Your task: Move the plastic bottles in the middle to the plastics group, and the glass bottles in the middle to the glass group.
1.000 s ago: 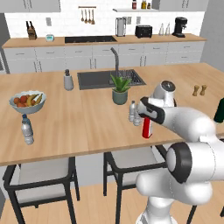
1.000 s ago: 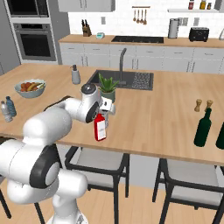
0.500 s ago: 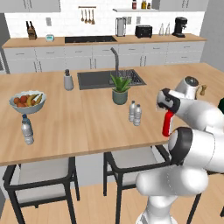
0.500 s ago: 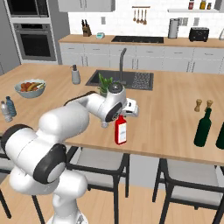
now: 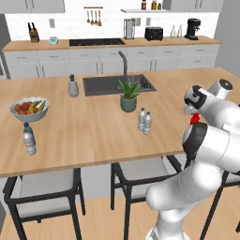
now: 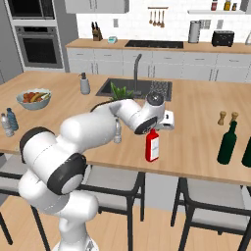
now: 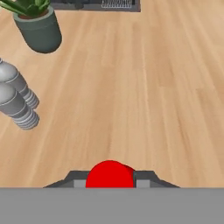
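Clamping the red bottle (image 6: 152,145) by its neck, my gripper (image 6: 155,128) is sitting right of centre in the right base view, jaws closed on it; the bottle is hanging upright over the wooden counter (image 6: 196,142). I am seeing two pale-capped plastic bottles (image 7: 16,101) at the hand view's left edge, below the potted plant (image 7: 37,26). The dark green bottle (image 6: 227,142) is standing far right.

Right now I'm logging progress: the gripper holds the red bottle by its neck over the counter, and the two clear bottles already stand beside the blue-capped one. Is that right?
Not quite. The gripper does hold the red bottle by its neck over the counter, but the two clear bottles stand mid-counter by the plant, far from the blue-capped one, as the left base view shows.
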